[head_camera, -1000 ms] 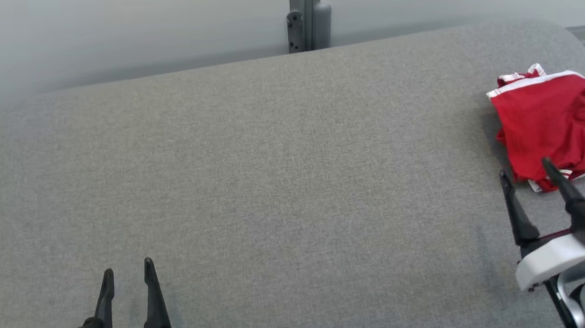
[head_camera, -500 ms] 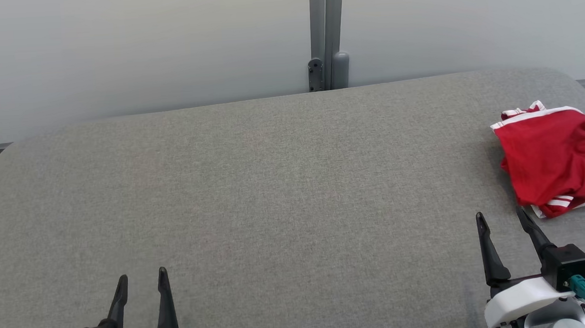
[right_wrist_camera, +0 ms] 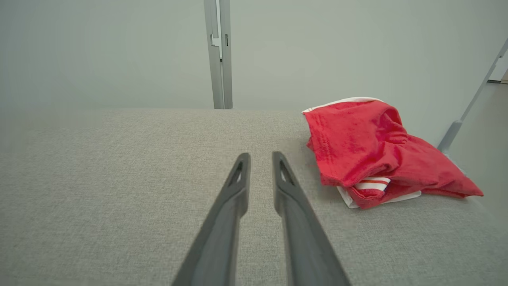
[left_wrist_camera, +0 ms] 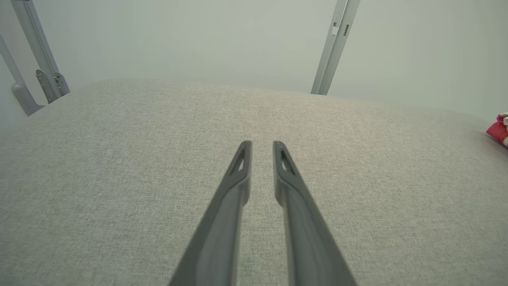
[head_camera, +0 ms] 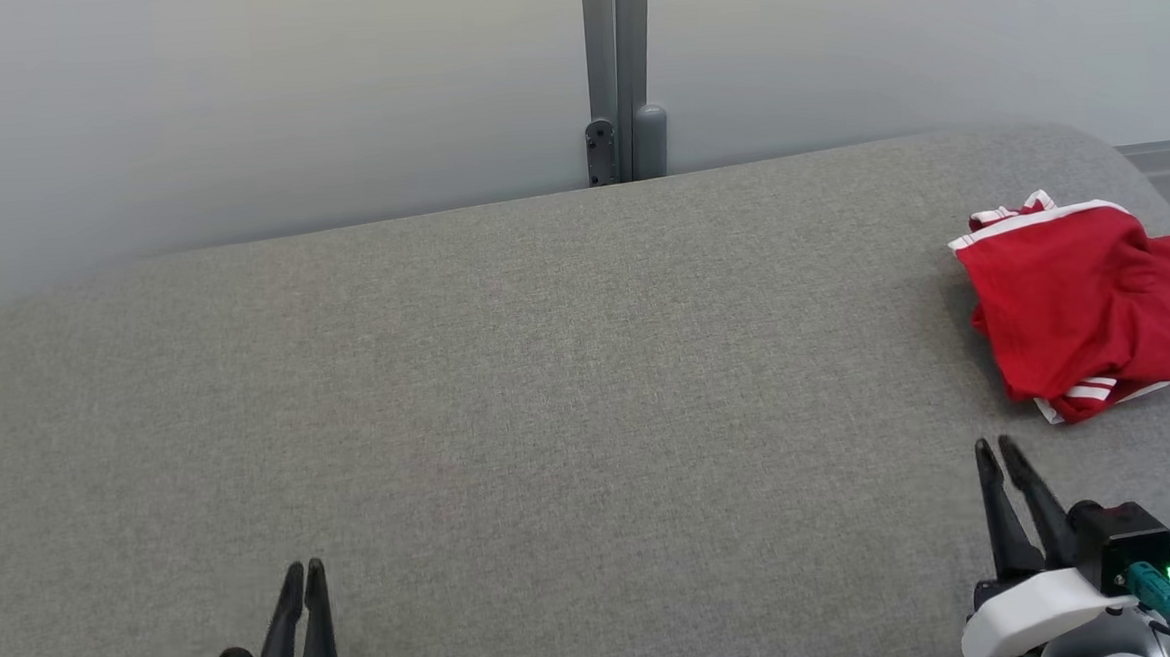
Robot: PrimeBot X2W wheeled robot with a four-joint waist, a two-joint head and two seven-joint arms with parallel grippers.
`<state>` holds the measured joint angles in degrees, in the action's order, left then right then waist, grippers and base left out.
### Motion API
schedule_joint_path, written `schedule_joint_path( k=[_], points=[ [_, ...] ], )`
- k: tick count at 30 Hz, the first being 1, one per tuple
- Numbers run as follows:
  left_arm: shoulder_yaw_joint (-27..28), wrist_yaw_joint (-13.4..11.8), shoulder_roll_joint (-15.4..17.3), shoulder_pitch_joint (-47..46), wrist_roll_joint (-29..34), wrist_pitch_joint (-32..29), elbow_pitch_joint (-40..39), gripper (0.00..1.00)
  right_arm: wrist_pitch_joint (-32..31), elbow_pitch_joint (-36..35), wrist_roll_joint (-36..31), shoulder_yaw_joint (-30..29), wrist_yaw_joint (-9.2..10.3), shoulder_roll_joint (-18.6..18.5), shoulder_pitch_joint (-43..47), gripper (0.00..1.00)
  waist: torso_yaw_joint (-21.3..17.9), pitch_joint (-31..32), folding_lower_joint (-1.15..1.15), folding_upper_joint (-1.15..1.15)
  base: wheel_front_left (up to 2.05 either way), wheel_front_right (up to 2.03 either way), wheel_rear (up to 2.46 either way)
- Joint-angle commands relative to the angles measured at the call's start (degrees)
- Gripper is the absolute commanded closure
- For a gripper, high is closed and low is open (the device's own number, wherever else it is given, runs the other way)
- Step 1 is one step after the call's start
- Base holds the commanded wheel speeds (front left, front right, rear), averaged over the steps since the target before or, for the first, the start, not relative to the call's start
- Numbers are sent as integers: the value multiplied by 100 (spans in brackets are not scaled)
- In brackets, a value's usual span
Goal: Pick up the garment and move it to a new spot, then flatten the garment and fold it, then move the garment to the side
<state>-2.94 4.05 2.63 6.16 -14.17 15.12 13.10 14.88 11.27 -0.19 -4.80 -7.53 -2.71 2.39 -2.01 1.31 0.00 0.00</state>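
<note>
**Red garment lies off to R of the R fingers; both grippers empty**

Crumpled red fabric garment w/ white striped trim lies in a loose heap on the grey woven cloth surface. It is ahead of the right gripper & to its outer side. No contact: a strip of bare grey shows btwn the fingertips & the nearest striped hem. In the right wrist view the garment sits just beyond the tips & to their right, w/ the right gripper pointing past its left edge over bare cloth.

The left gripper is well apart from the garment, across the surface. In the left wrist view the left gripper points over bare cloth, w/ a sliver of red at the far right edge.

Both finger pairs are drawn near together w/ a narrow slit btwn the tips, nothing pinched.

A grey metal post stands behind the surface, far beyond both sets of tips
</note>
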Motion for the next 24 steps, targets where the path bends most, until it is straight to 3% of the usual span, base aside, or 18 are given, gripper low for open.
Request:
schedule_joint_path(
  k=[1, 24],
  points=[
    [0, 1, -1, 15, -16, -5, 37, 100, -12, 44, 17, -4, 0, 11, 1, 100, 0, 0, 0, 0, 0, 0, 0],
    [272, 101, 8, -356, -2238, -618, 58, 100, -629, 111, 2646, -61, 1, 2, -261, 100, 36, -27, 0, 0, 0, 0, 0]
  ],
)
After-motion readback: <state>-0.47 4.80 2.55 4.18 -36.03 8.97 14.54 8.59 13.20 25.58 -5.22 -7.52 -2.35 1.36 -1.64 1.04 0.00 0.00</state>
